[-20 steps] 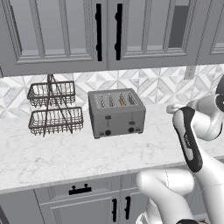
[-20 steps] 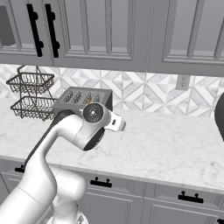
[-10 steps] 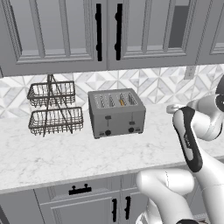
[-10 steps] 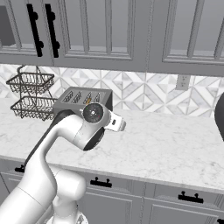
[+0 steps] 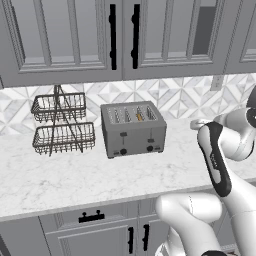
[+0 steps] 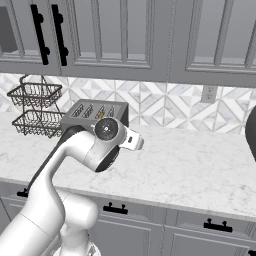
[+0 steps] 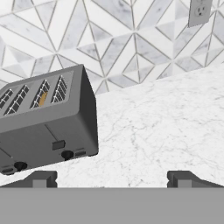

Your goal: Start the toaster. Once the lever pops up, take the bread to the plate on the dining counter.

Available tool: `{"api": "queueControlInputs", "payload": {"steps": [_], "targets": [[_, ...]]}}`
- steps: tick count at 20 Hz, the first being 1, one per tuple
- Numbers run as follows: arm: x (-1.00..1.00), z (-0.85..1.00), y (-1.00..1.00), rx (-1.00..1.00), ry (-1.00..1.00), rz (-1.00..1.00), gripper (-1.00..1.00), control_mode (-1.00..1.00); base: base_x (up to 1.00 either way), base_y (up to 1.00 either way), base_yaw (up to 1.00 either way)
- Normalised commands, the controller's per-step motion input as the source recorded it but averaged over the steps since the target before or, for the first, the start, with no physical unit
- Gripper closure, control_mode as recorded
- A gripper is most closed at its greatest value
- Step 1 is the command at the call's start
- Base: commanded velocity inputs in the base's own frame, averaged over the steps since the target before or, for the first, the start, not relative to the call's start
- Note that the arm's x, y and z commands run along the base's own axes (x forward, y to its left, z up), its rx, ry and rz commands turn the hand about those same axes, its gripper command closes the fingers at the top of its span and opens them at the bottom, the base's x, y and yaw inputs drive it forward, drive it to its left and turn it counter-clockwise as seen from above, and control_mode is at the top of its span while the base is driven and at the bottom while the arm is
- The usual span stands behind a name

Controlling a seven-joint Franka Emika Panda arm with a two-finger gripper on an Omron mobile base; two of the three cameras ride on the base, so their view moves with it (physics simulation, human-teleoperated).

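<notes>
The grey four-slot toaster [image 5: 133, 130] [image 6: 95, 114] [image 7: 43, 118] stands on the marble worktop against the tiled wall. The bread [image 5: 139, 116] [image 6: 100, 115] [image 7: 43, 98] shows as a tan sliver down in one of its slots. On the toaster's front are two dark levers and two black knobs. My gripper [image 7: 114, 179] is open, its fingertips [image 7: 41, 178] spread wide with nothing between them. It hovers above the worktop to the right of the toaster, apart from it. The plate and the dining counter are out of view.
A two-tier black wire basket [image 5: 62, 125] [image 6: 35, 110] stands left of the toaster. A wall outlet [image 5: 217, 82] [image 6: 209, 93] [image 7: 200, 12] sits on the backsplash to the right. Grey upper cabinets [image 5: 120, 35] hang above. Bare worktop [image 6: 190, 165] stretches right of the toaster.
</notes>
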Motion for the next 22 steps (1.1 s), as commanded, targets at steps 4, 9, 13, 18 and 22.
{"api": "queueControlInputs", "payload": {"steps": [4,9,13,18,22], "targets": [[0.00,0.00,0.00,0.00,0.00,0.00,-1.00,-1.00,0.00,0.00,0.00],[0.00,0.00,0.00,0.00,0.00,0.00,-1.00,-1.00,0.00,0.00,0.00],[0.00,0.00,0.00,0.00,0.00,0.00,-1.00,-1.00,0.00,0.00,0.00],[0.00,0.00,0.00,0.00,0.00,0.00,-1.00,-1.00,0.00,0.00,0.00],[0.00,0.00,0.00,0.00,0.00,0.00,-1.00,-1.00,0.00,0.00,0.00]]}}
